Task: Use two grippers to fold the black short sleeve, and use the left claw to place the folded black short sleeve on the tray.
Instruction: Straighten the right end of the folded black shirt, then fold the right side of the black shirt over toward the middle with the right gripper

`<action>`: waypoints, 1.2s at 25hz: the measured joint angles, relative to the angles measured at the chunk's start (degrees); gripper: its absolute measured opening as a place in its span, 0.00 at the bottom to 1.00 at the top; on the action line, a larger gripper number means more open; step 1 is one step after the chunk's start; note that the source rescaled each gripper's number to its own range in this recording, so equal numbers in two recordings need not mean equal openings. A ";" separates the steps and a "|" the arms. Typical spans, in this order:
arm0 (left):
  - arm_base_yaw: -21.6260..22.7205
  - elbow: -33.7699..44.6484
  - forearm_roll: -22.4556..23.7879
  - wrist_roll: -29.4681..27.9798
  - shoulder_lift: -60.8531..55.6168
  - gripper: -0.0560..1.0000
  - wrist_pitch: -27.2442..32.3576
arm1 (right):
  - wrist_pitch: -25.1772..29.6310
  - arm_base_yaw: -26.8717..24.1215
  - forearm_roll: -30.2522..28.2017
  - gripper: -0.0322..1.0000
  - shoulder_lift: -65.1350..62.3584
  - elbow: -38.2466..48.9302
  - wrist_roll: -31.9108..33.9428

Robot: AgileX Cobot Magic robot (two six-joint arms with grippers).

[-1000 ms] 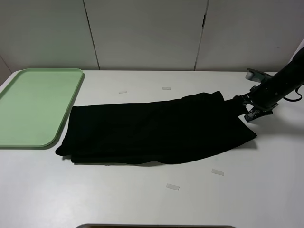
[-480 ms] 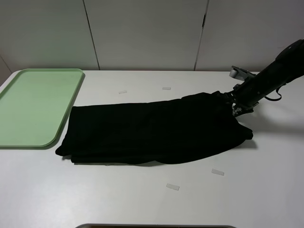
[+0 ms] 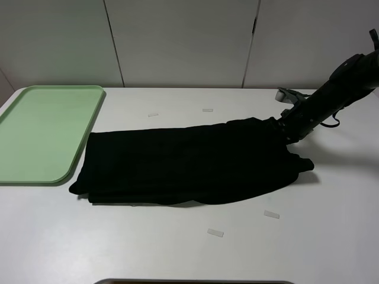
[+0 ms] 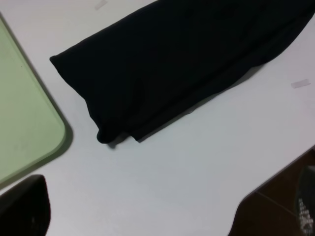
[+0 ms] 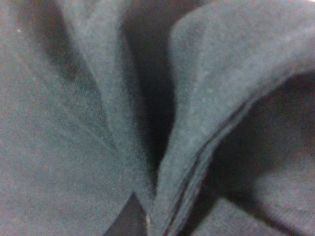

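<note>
Tray [image 3: 35,133] sits at the left end of the counter [image 3: 177,254]. The black short sleeve [image 3: 189,165] lies just beside it, stretched as a long folded band across the middle. Our left pincer [image 4: 165,209] hangs above the counter near the shirt's left end, jaws wide apart and holding nothing. At the far right, our right pincer [image 3: 286,131] is clamped tight on the shirt's end. We judge it best to lift that end low and slowly and carry it leftward over the band, keeping the edges in line.

Bright even light; right wrist view dim, perhaps blurred.
</note>
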 joint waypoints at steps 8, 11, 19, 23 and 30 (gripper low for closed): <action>0.00 0.00 0.00 0.00 0.00 1.00 0.05 | -1.76 1.70 -12.05 0.05 -0.96 0.00 7.78; 0.00 0.00 0.00 0.00 0.00 1.00 0.05 | -3.04 2.84 -21.43 0.05 -2.09 0.00 14.92; 0.00 0.00 0.00 0.00 0.00 1.00 0.05 | -5.19 4.69 -53.23 0.05 -5.58 -2.35 48.70; 0.00 0.00 0.00 0.00 0.00 1.00 0.05 | -4.35 6.30 -60.15 0.05 -6.60 -2.41 64.19; 0.00 0.00 0.00 0.00 0.00 1.00 0.05 | -0.29 12.33 -60.16 0.05 -8.17 -2.41 69.25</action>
